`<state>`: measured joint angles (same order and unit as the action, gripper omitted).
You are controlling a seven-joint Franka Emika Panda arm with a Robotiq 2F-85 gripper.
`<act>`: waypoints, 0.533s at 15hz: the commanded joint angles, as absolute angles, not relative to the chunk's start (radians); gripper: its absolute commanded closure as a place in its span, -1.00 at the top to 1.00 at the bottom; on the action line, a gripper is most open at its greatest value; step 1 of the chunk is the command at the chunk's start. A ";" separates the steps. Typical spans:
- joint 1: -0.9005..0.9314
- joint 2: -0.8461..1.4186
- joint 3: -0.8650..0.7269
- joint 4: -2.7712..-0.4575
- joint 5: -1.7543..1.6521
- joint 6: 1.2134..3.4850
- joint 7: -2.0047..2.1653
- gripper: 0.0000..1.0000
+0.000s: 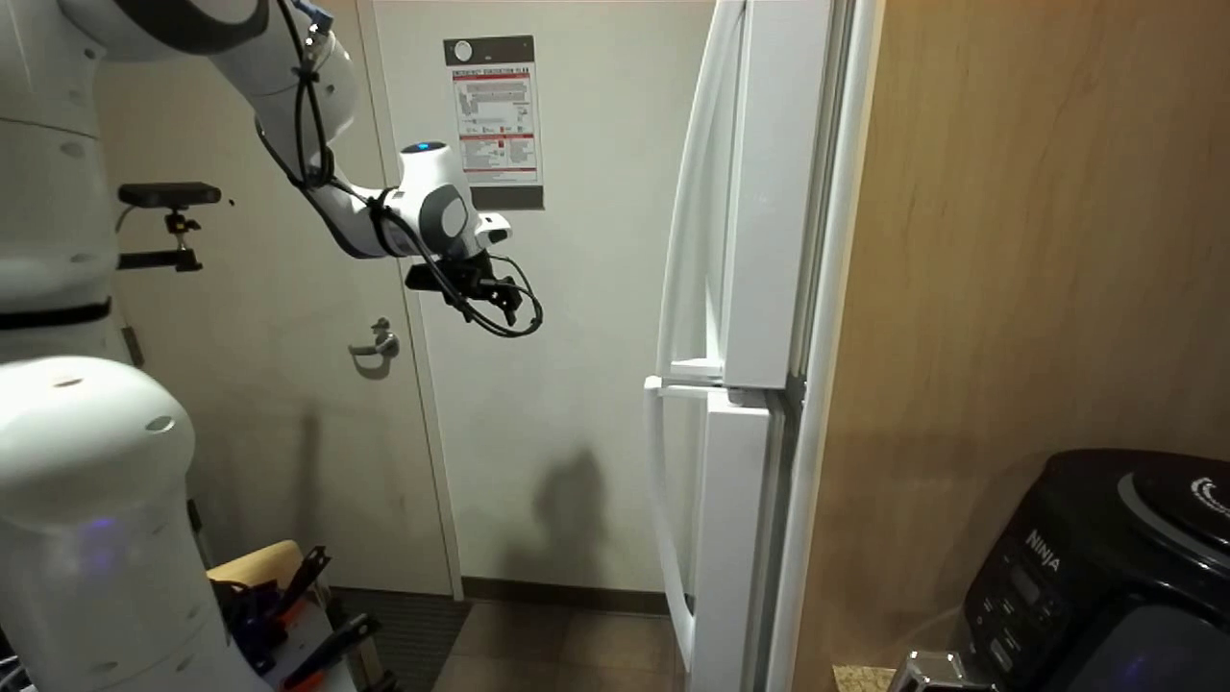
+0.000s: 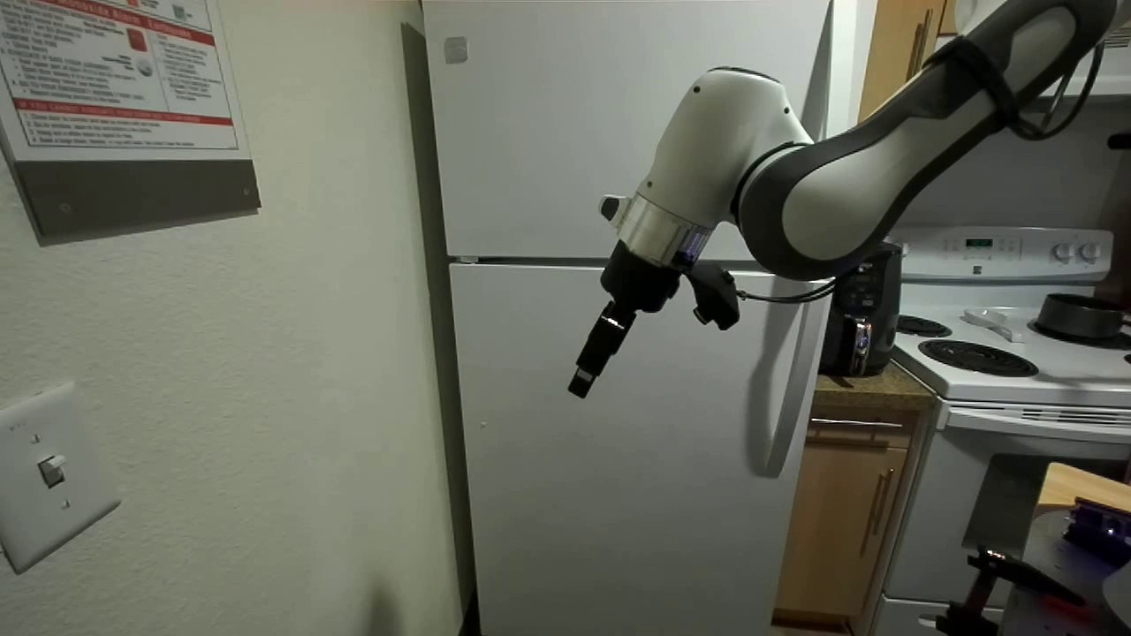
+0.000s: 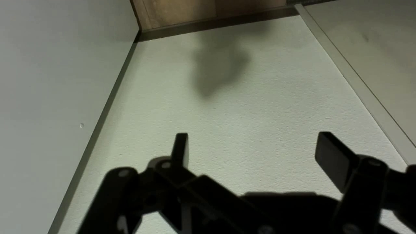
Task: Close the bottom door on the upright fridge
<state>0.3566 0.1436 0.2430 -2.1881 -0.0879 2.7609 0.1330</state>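
Note:
The upright fridge (image 1: 776, 183) is glossy white, and its upper door face shows in an exterior view (image 2: 530, 132). The bottom door (image 1: 735, 548) stands in line with the upper door, set slightly further out, with a narrow dark strip behind its edge. I cannot tell if it is fully shut. Its plain face shows in an exterior view (image 2: 610, 530) and at the left of the wrist view (image 3: 58, 81). Its inner shelves are hidden. My gripper (image 2: 580, 382) is open and empty, in front of the bottom door's wall side, apart from it. Its fingers show in the wrist view (image 3: 253, 135).
A pale wall (image 2: 327, 309) runs beside the fridge. A beige room door (image 1: 279, 384) stands behind the arm. A black Ninja appliance (image 1: 1086, 577), a wood panel (image 1: 1028, 221) and a stove (image 2: 1016, 353) lie on the fridge's handle side. Tools lie near the robot base.

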 commanded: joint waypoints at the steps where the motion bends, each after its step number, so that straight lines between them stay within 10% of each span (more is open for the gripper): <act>1: 0.356 0.145 0.229 -2.200 -0.147 2.821 0.192 1.00; 8: 0.379 0.167 0.100 -2.191 -0.345 2.893 0.424 1.00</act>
